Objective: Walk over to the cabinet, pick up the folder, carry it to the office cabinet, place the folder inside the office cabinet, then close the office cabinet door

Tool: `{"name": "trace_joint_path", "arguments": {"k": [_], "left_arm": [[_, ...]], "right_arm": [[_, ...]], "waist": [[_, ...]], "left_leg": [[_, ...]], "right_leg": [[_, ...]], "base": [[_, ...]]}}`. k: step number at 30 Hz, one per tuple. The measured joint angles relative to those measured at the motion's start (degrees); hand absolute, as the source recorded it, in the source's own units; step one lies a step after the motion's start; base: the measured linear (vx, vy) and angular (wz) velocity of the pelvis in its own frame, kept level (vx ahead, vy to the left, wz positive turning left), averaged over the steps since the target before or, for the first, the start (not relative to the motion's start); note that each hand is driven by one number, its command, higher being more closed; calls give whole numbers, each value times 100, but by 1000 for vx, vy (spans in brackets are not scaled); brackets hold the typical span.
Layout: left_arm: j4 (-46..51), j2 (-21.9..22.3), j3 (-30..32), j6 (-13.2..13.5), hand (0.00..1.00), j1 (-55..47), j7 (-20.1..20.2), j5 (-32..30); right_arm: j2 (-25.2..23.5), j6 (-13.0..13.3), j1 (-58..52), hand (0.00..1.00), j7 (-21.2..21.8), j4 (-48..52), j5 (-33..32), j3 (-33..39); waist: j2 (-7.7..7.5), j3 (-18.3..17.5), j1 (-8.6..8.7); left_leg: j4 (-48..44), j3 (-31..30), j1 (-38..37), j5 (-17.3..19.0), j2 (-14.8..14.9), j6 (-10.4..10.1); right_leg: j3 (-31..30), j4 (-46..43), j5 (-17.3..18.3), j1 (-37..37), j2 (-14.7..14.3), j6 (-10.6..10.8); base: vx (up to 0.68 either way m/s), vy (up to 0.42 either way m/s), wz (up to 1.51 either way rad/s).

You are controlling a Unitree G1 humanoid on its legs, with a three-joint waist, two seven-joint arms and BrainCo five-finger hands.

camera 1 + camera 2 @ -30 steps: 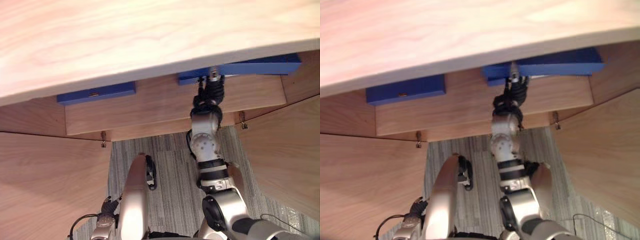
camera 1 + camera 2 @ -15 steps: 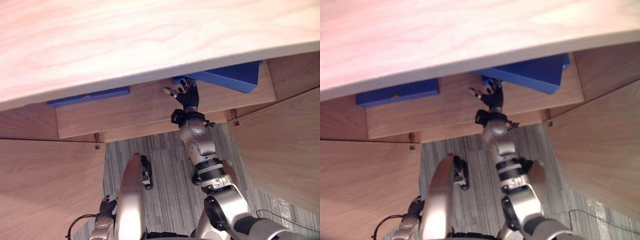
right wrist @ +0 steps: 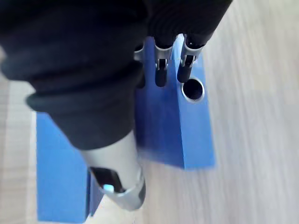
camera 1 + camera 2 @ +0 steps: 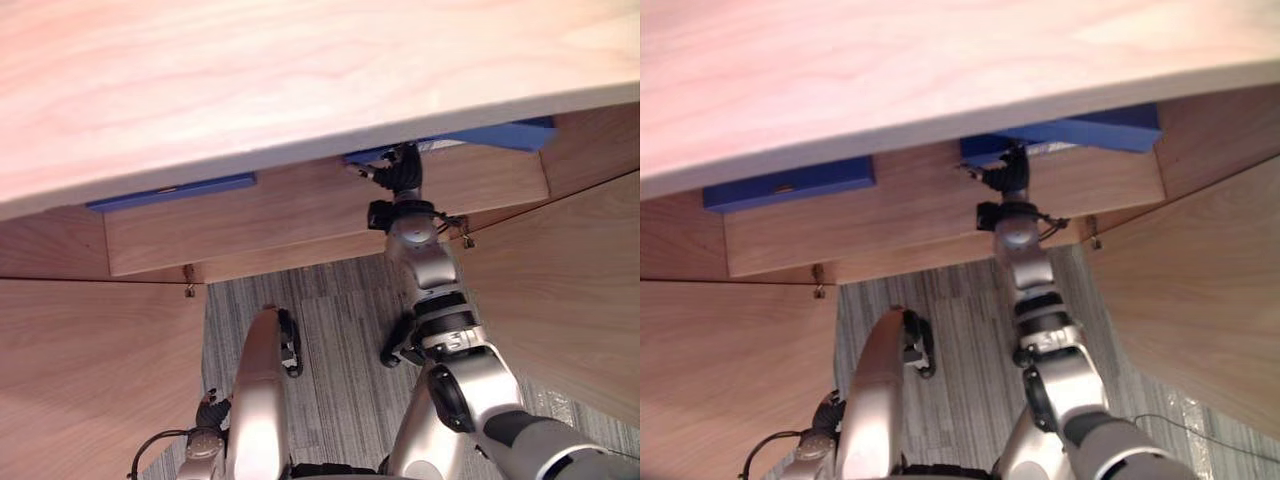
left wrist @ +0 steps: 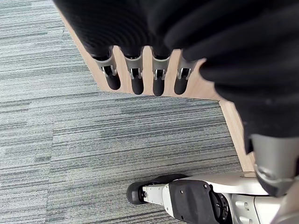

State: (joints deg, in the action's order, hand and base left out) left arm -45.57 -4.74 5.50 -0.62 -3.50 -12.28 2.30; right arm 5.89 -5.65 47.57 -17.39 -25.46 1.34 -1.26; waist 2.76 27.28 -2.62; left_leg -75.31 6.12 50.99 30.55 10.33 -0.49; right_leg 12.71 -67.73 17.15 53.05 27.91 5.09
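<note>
Right hand [image 4: 400, 180] lays straight fingers [image 3: 160, 77] on the blue folder [image 3: 196, 140] inside the cabinet [image 4: 250, 90] (thumb out to the left); left hand [image 5: 140, 28] hangs relaxed and empty, low before the cabinet.

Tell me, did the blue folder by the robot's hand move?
Yes. The blue folder slid back deeper under the cabinet top, away from the shelf's front edge.

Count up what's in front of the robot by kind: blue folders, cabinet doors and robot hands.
Blue folders: 2, the left folder and the right folder
Open cabinet doors: 2, the left door and the right door
Robot hands: 2, the left robot hand and the right robot hand
Total: 6
</note>
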Motion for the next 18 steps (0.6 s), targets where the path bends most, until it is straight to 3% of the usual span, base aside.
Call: {"name": "trace_joint_path", "arguments": {"k": [6, 10, 16, 18], "left_arm": [[139, -13, 28, -2, 0, -80, 83, -2], [390, -37, 65, -33, 0, -216, 211, -32], [589, -37, 176, -162, 0, -335, 475, -190], [673, -26, 232, -175, 0, -417, 549, -260]], "right_arm": [[480, -224, -7, 0, 365, 475, 1109, -3], [724, -265, -488, 0, 970, 1142, 2034, -63], [886, -260, -1603, 0, 1818, 1383, 2489, -401], [990, -135, -1847, 0, 2053, 1550, 2706, -536]], "waist": [[-44, 26, 16], [-113, 66, 18], [-127, 75, 21], [-127, 75, 38]], "left_leg": [[9, 10, 14, -4, 2, 7], [15, 24, 23, -4, 6, 8], [20, 39, 23, -1, 8, 12], [25, 45, 20, -2, 13, 13]], "right_leg": [[0, -2, 0, 26, 2, 0], [-2, -6, 0, 48, 7, -1], [-7, 4, 0, 51, 10, -1], [-8, 16, -6, 51, 3, -10]], "base": [[0, 0, 0], [0, 0, 0], [0, 0, 0], [0, 0, 0]]}}
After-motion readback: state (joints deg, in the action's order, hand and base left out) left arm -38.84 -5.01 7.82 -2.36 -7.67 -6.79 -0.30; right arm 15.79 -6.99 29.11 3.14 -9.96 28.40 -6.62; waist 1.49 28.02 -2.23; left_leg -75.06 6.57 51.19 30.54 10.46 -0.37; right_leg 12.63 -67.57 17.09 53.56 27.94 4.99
